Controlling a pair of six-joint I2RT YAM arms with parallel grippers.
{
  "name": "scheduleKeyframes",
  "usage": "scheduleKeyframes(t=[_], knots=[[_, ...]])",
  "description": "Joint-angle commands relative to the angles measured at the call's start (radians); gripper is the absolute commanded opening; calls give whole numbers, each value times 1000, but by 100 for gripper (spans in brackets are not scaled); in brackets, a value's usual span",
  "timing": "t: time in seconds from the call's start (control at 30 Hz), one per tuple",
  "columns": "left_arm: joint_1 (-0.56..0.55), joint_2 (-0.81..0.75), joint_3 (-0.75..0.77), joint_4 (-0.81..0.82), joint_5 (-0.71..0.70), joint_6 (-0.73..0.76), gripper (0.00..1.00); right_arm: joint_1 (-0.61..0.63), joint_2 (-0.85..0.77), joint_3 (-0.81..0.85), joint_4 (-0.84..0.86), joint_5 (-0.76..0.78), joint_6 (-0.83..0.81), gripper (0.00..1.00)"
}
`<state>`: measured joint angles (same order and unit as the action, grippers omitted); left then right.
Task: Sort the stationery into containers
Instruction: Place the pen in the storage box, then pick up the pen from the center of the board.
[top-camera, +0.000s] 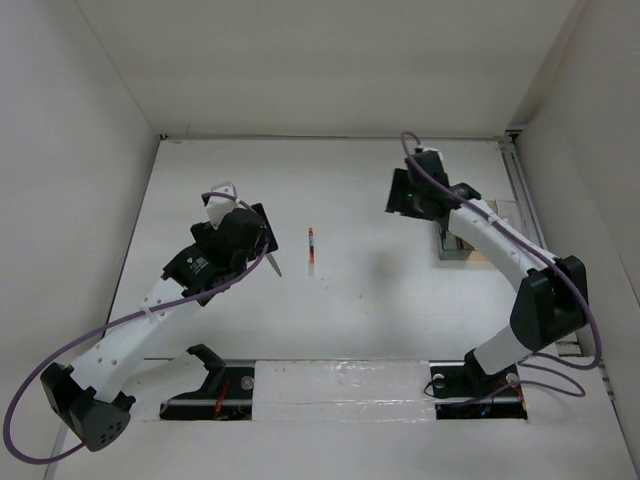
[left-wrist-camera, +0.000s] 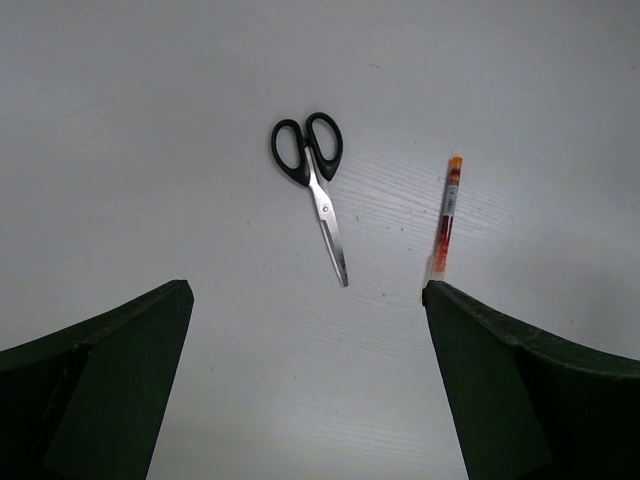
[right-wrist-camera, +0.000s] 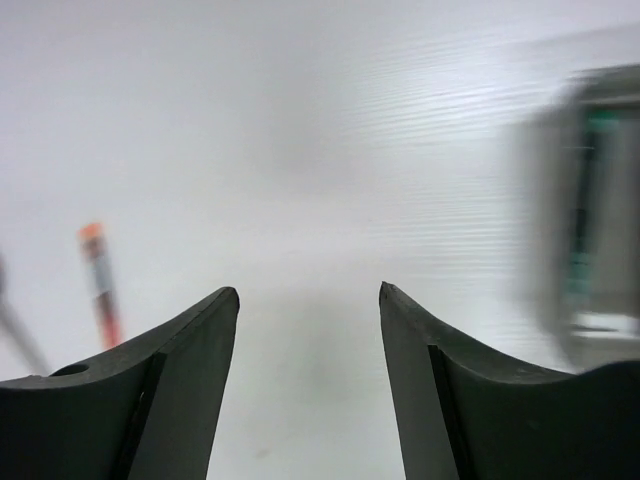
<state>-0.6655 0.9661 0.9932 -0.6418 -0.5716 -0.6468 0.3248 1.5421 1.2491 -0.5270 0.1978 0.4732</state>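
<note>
Our left tool (left-wrist-camera: 306, 300) hangs wide open and empty over the worktop (left-wrist-camera: 150, 120), we judge so that it can straddle the scissors (left-wrist-camera: 312, 185). They lie flat at its 12 o'clock, handles far, blades pointing to 5. A red pen (left-wrist-camera: 446, 215) lies apart from them at 2 o'clock. Our right tool (right-wrist-camera: 308, 300) is parted with nothing between its fingers. The organizer (right-wrist-camera: 590, 220), blurred, sits at its 3 o'clock, so this arm seems stationed for drop-offs there.
</note>
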Motion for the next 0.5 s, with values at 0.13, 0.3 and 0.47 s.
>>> scheduleKeyframes(t=[0.13, 0.3, 0.47], knots=[[3, -32, 32, -62, -123, -100, 100, 325, 217, 192, 102, -18, 116, 64], [3, -43, 32, -104, -163, -152, 100, 460, 545, 563, -84, 52, 107, 62], [3, -55, 32, -94, -172, -152, 100, 471, 656, 685, -146, 52, 107, 61]])
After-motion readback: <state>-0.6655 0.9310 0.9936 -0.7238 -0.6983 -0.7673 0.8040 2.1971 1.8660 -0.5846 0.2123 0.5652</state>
